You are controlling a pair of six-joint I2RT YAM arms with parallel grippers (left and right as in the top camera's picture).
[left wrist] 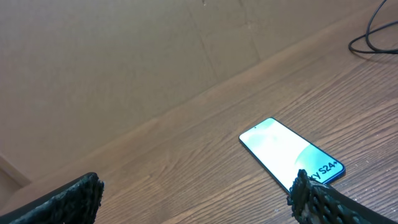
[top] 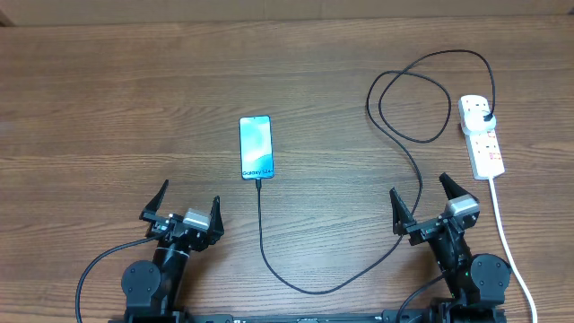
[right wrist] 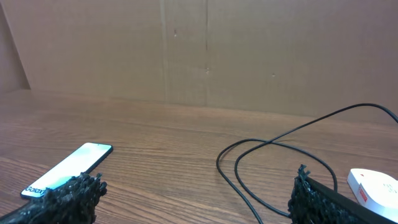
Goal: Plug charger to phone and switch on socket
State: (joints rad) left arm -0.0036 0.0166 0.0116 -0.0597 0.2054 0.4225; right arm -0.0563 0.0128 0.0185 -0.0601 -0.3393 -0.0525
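Both arms are idling at the near edge of the table (top: 108, 99), and neither is touching anything: the left gripper (top: 190, 196) is standing with its jaws spread wide and empty, and the right gripper (top: 417, 186) is doing the same. The phone (top: 256, 146) is lying flat, screen lit, near the middle of the table, ahead and to the right of the left gripper. The charger (top: 261, 235) is running from the phone's near end down toward the robot, sweeping right, passing between the right gripper's fingers as seen from overhead, then looping up to the socket (top: 484, 148) at the far right. Its tip (top: 258, 182) is meeting the phone's near edge and its plug (top: 485, 117) is sitting in the socket's far outlet, so the plugging step is looking done, though how well the tip is seated is too small to tell. Judging from this, the switch is what is in hand; its state is not readable. The next move is calling for the right arm to reach forward and right, narrow its jaws, and press one fingertip down on the switch beside the plug without snagging the cable loop or nudging the strip.
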